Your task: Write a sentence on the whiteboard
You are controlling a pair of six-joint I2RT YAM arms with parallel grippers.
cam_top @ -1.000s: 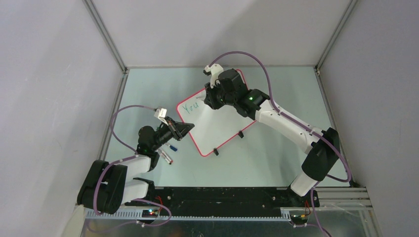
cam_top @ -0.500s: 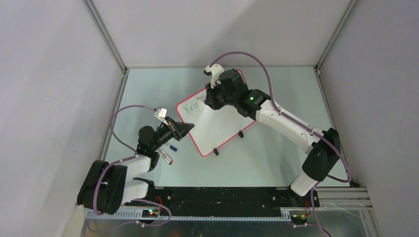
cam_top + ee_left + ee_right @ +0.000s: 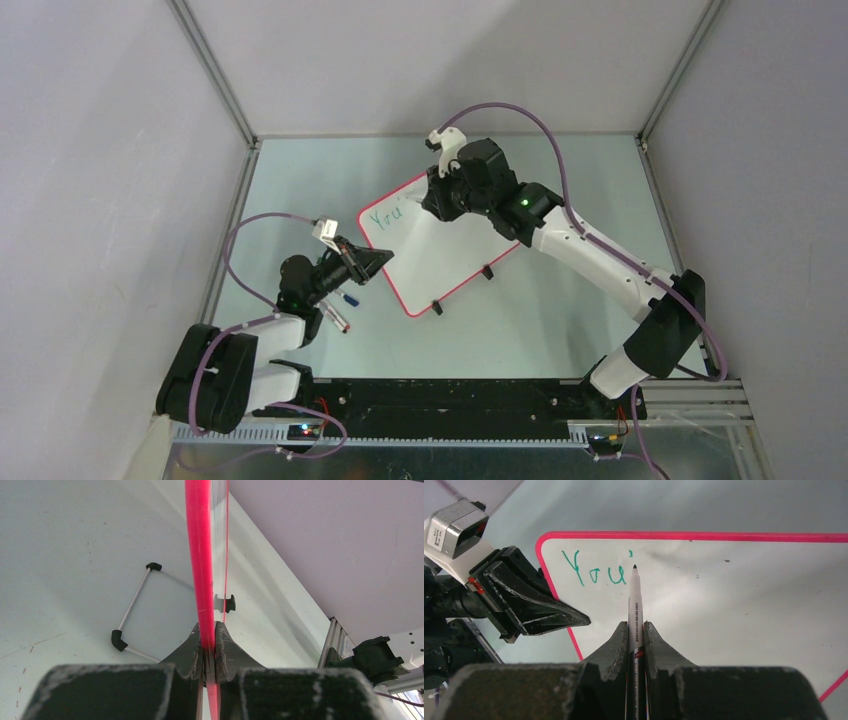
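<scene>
The whiteboard (image 3: 440, 255) lies at an angle in the middle of the table, white with a red-pink rim (image 3: 199, 555). Green letters reading "You" (image 3: 594, 572) sit near its top left corner, with a small mark after them. My left gripper (image 3: 383, 259) is shut on the board's left rim, which runs between its fingertips (image 3: 208, 628). My right gripper (image 3: 635, 626) is shut on a thin white marker (image 3: 634, 605), whose dark tip points at the board just right of the letters. In the top view my right gripper (image 3: 428, 201) hovers over the board's upper left part.
A capped marker (image 3: 338, 318) and a small blue piece (image 3: 350, 298) lie on the table by the left arm. Two black clip feet (image 3: 487, 271) stick out from the board's near edge. A white rod frame with black corners (image 3: 132, 607) lies on the table.
My right arm has shifted to the right, carrying the marker tip past the letters. A small mark now stands after them. The left arm and the board have not moved.
</scene>
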